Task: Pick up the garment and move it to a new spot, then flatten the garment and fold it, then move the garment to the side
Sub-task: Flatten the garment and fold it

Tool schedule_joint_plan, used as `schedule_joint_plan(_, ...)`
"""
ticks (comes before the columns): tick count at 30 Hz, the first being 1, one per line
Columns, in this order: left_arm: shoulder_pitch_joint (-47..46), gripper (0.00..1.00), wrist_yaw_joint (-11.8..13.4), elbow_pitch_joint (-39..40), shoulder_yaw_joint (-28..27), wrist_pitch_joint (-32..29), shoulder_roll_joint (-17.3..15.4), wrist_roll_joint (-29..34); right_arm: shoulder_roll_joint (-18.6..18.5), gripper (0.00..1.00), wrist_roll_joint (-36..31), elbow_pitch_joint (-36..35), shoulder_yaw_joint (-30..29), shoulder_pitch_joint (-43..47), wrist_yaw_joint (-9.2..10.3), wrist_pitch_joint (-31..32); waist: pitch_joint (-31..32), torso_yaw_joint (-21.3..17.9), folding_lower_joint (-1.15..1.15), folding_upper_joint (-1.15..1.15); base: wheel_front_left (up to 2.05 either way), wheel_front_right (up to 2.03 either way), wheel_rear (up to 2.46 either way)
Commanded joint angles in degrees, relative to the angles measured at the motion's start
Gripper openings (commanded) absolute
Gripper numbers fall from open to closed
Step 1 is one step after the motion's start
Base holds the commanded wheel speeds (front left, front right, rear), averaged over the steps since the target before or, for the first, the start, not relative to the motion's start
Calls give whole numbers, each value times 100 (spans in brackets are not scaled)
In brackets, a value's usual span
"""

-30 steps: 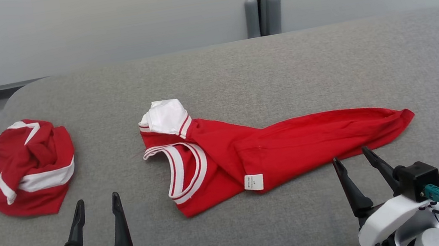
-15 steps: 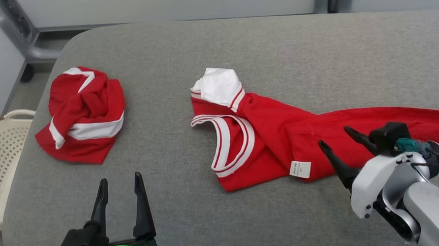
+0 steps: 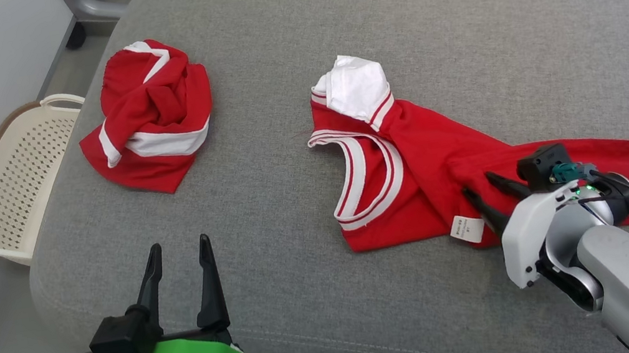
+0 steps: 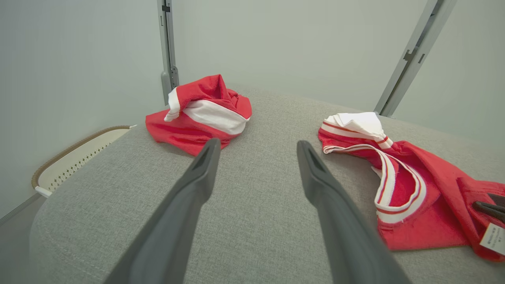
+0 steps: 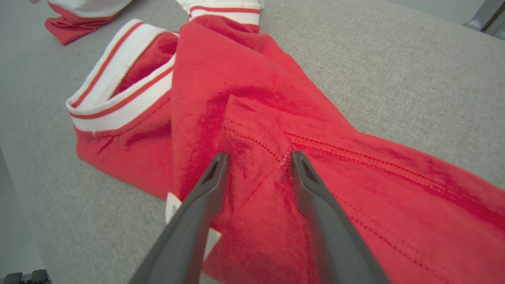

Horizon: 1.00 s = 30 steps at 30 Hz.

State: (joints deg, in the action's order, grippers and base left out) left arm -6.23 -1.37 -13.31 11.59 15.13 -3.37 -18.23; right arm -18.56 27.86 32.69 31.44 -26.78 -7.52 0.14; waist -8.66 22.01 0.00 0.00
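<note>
Item: crumpled red short-sleeved jersey with white-and-red striped collar [image 3: 432,164], lying lengthwise across the centre and right of the head frame on a grey fabric-upholstered worktop [image 3: 267,38]; its white sleeve [image 3: 357,87] is bunched at the upper end, the collar opening faces the lower left, and a small white label [image 3: 466,228] sits at the lower hem. Right end effector [image 3: 478,183], white-bodied with dark fingers: at lower right of the head frame, closing, fingers still parted and set over the red cloth just right of the label; in the right wrist frame the two tips [image 5: 259,155] straddle a stitched seam fold at centre, with no cloth pinched between them. Left end effector [image 3: 178,242], green-bodied: lower left, released, fingers spread above bare upholstery, well apart from the jersey. Further stock: a second bunched red-and-white garment [image 3: 154,120], upper left; a cream perforated plastic basket [image 3: 7,187] at the far left edge, beside the worktop.
</note>
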Motion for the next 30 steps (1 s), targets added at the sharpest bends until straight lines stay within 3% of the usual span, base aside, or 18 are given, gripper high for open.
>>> schedule_joint_plan(1,-95,100,-25,-10,-23,4,8,40,-40,0,53,35,52,-82,6,-44,-37,-15,0,0,0,0,0)
schedule_joint_plan(10,-87,100,-65,14,-150,4,39,108,-57,0,202,-215,-158,-39,6,-610,-66,-305,0,0,0,0,0)
schedule_joint_plan(21,-176,100,-103,47,-245,4,44,188,-106,0,144,-790,-1367,425,6,-804,-162,-814,0,0,0,0,0)
schedule_joint_plan(26,-230,100,-104,58,-260,4,44,214,-132,0,90,-699,-2031,387,6,-830,-218,-985,0,0,0,0,0)
schedule_joint_plan(30,-309,100,-123,50,-275,4,42,245,-175,0,-6,-481,-2219,101,6,-836,-316,-1083,0,0,0,0,0)
